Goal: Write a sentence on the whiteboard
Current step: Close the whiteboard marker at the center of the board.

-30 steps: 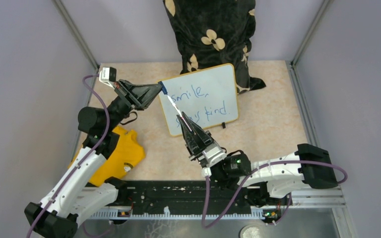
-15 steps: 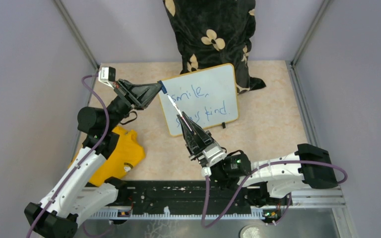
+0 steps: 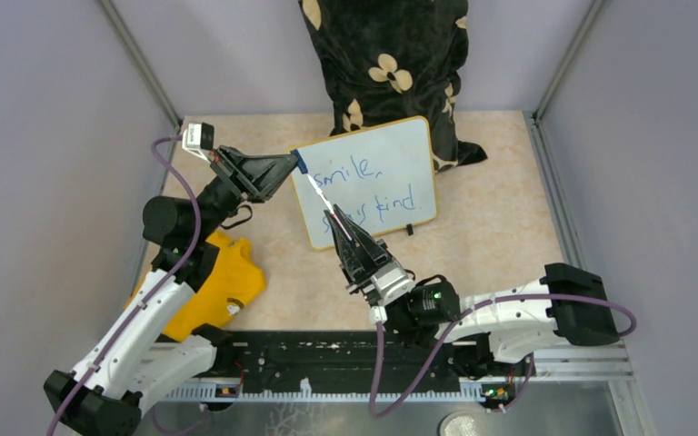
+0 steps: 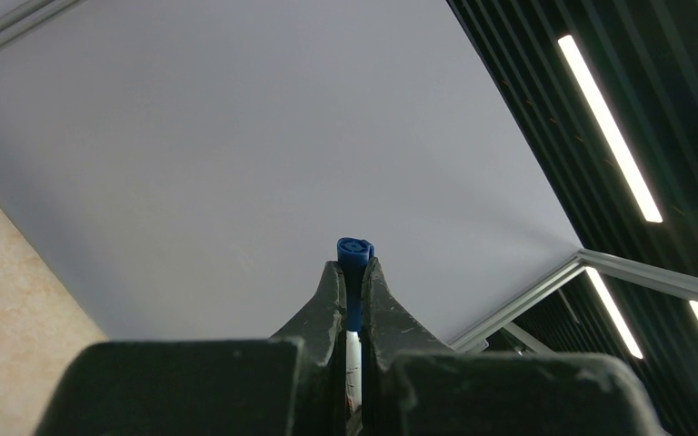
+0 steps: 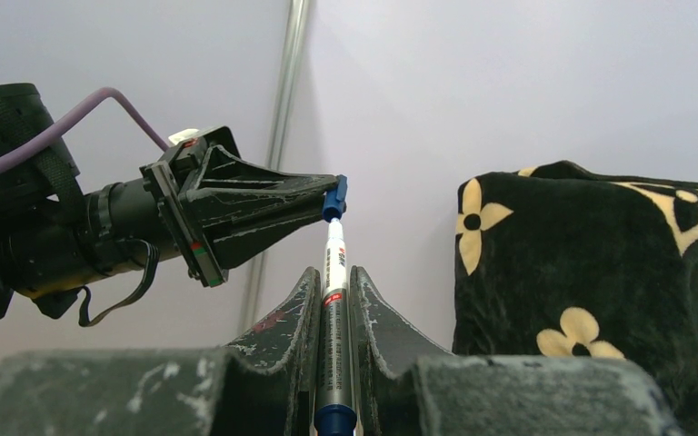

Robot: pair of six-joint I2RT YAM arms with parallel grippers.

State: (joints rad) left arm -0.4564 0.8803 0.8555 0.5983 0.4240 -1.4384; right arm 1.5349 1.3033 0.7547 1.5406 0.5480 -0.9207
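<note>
Writing looks done. The whiteboard (image 3: 403,143) sits toward the back middle of the table (image 3: 500,227), its far edge up against a black floral cushion (image 3: 386,54). The sentence (image 3: 363,186) is on it in blue, two lines: "smile," on top and "stay kind." below, with a full stop at the end. Nothing seems left to write.

Both arms meet over the board's far-left corner. The right gripper (image 3: 341,232) is clamped on the barrel of the marker (image 3: 327,202), which pokes up and away from it. On the right wrist view the barrel (image 5: 334,309) runs snug between the two fingers. The left gripper (image 3: 296,162) is pinched tight on the blue cap (image 3: 300,163) at the marker's far end. The left wrist view shows the cap (image 4: 355,250) sticking out just past the pressed-together fingers (image 4: 332,291).

My read is that this is the capping step, with the cap on the tip or nearly so. I cannot tell whether it is pushed fully home. What's left is probably to seat the cap, let go with one side and set the marker down.

The marker tip is off the board surface, held above it. A yellow cloth (image 3: 214,282) lies at the near left by the left arm, well apart from the board and not in play.
</note>
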